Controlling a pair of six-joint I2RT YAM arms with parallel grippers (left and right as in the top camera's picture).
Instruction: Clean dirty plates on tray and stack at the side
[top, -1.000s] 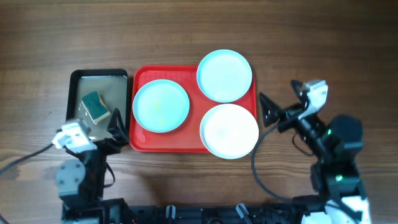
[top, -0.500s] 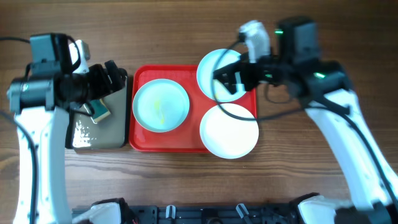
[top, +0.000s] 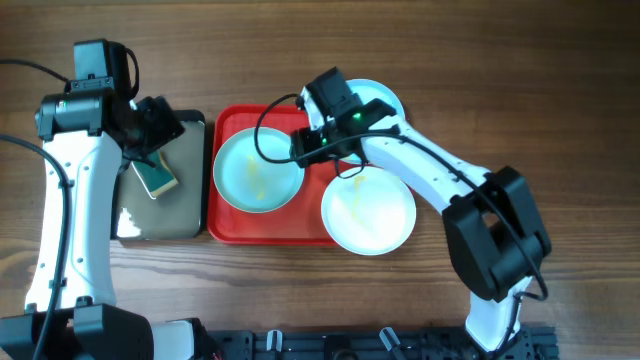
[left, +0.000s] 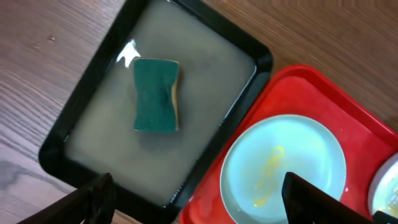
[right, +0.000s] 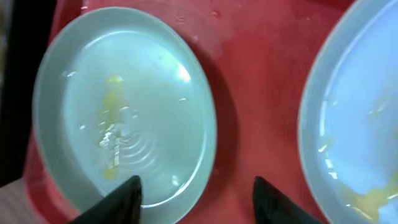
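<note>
Three plates on the red tray (top: 226, 228); both grippers hang above with jaws spread, holding nothing.
The left plate (top: 258, 170) lies flat inside the tray and bears a yellow smear (right: 112, 87). The far plate (top: 383, 90) and the near plate (top: 368, 212) overlap the tray's right rim. Since half a second ago the right gripper (right: 198, 200) has moved left from the far plate to the left plate's right edge. The left gripper (left: 199, 198) stays over the black tray (left: 93, 143) and its green sponge (left: 157, 94).
</note>
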